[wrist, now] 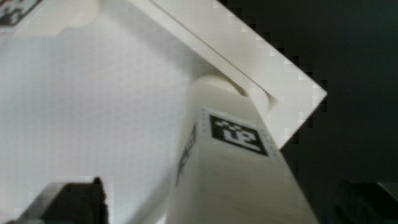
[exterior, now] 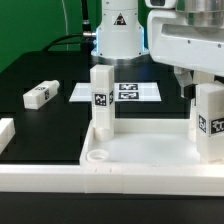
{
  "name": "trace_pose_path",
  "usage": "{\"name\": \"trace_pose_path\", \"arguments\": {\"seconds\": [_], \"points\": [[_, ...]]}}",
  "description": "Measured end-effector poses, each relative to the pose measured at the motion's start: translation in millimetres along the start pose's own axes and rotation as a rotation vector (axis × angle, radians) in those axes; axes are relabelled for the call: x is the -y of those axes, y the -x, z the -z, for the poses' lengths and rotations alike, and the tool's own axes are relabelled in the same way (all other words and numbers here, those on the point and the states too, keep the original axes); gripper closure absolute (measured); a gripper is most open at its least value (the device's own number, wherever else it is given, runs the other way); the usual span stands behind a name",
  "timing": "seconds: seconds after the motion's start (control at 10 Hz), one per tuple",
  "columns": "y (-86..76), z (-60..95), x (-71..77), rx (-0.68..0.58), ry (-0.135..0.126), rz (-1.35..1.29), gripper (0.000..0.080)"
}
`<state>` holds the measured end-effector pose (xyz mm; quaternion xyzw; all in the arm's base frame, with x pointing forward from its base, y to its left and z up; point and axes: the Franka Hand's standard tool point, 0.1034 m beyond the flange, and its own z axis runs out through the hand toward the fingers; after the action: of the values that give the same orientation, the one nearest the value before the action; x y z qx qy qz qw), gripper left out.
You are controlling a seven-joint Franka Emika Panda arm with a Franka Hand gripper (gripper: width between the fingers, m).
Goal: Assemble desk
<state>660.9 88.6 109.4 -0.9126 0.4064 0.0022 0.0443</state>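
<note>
The desk top (exterior: 140, 152) is a white tray with a raised rim, lying at the front. One square leg (exterior: 101, 100) with a tag stands upright in its corner on the exterior view's left. A second leg (exterior: 210, 122) stands at the corner on the right. My gripper (exterior: 198, 85) hangs over the top of this second leg. In the wrist view the leg (wrist: 240, 150) with its tag runs between my jaws (wrist: 210, 208). The dark finger (wrist: 68, 202) stands apart from the leg's side, so the gripper is open around it. The desk top (wrist: 89, 90) lies beside the leg.
A loose white leg (exterior: 38, 95) lies on the black table at the exterior view's left. The marker board (exterior: 125, 92) lies flat behind the desk top. White border rails run along the front (exterior: 110, 182) and right (exterior: 5, 135). The arm's base (exterior: 118, 30) stands at the back.
</note>
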Motion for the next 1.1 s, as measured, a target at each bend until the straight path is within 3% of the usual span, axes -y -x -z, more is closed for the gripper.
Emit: {"name": "trace_pose_path", "arguments": {"seconds": [0.6,1.1], "points": [[4.2,-0.7,3.1,-0.012,0.017,0.577,0.0150],[3.6,0.1,2.6,-0.013,0.029,0.874,0.0150]]}}
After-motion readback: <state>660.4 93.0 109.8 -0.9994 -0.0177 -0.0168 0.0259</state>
